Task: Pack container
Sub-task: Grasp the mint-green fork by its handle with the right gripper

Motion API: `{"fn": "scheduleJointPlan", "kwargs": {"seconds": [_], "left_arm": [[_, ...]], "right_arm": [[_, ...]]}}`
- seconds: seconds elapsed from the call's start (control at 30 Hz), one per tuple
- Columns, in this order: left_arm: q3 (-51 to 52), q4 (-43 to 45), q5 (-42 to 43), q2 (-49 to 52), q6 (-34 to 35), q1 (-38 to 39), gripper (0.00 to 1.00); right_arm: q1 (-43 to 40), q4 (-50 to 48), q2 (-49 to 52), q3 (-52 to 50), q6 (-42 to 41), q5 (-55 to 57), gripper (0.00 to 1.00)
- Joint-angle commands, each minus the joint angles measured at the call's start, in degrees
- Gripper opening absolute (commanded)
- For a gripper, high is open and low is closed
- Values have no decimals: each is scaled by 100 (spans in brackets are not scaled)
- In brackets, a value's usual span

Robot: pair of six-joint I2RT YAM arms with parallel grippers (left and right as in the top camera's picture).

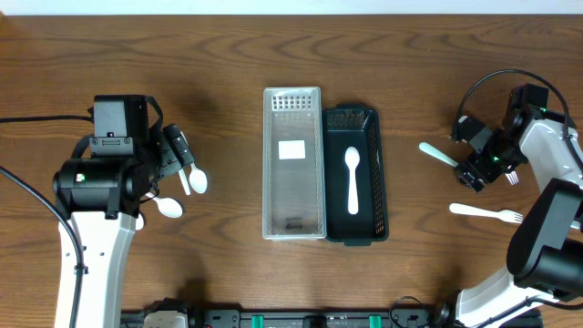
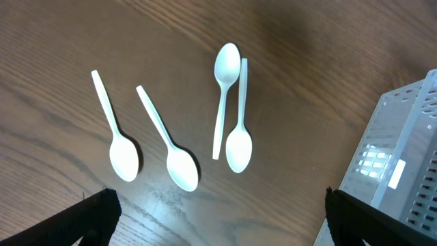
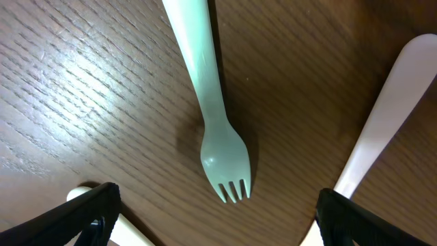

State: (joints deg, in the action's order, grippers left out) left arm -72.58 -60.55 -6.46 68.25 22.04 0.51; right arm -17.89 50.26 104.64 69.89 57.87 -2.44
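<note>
Item: my right hand (image 3: 220,213), fingers spread wide and holding nothing, was poised low over a pale green fork (image 3: 217,130). The fork lay flat on the counter (image 3: 82,82) with its tines pointing back between my two fingers, and I judged that stance a line-up for a pick. Just beside the fork lay a white handle (image 3: 386,116), its head outside the wrist view. Item: my left hand (image 2: 220,217), likewise wide open and empty, was held higher above four white spoons (image 2: 181,171). Two lay apart and slanted, and two lay side by side, head to tail. Item: the black container (image 1: 381,182) stood at the middle of the counter with a single spoon (image 1: 353,179) lying lengthwise inside it. Item: a grey tray (image 1: 268,164) stood against the container's left wall, holding a white label and a small dark thing I could not identify. Remarks: spoons lay to my left, forks to my right and the container midway, presumably so each arm could serve its own side. Packing seemed barely begun.
</note>
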Motion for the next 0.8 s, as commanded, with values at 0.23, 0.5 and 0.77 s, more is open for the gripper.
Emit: {"fn": "scheduleJointPlan", "kwargs": {"seconds": [0.23,0.5,0.77], "left_arm": [[-42,-50,-111,33,-96,-22,98],[-42,-50,-111,33,-96,-22,98],[-42,-50,-111,33,-96,-22,98]], "right_arm": [[-4,-11,518,-37,149,234,91],[-4,-17,868,-37,133,236,85],[-4,-44,887,-37,52,-66,70]]}}
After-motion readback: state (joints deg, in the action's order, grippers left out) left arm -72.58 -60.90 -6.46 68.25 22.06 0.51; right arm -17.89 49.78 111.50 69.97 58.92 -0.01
